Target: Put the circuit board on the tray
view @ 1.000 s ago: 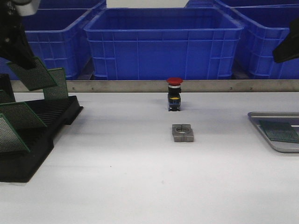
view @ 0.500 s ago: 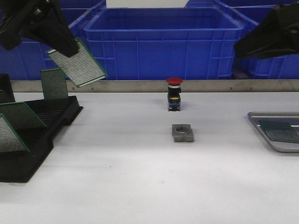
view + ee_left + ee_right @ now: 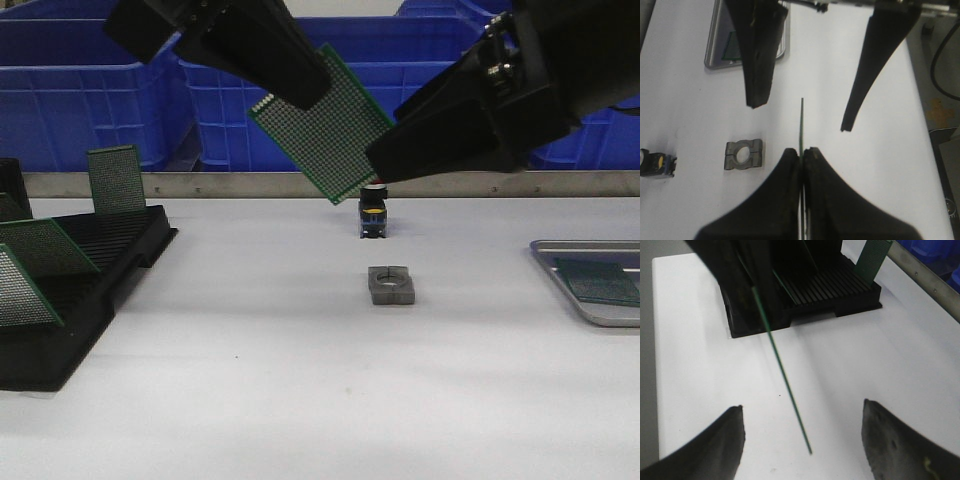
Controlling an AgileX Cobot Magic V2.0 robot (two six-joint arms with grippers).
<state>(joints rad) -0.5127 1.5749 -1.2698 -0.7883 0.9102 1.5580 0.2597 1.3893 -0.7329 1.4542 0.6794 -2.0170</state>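
The left gripper (image 3: 802,150), clenched on the circuit board (image 3: 322,122), has carried it from the rack (image 3: 95,285) to mid-bench. The right gripper (image 3: 802,420) has arrived, spread wide around its edge. A handover toward the tray (image 3: 560,262) at right looks imminent.

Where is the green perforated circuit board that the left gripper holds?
In the front view, the green perforated circuit board hangs tilted above the table's middle, pinched by the left gripper, with the open right gripper facing it.
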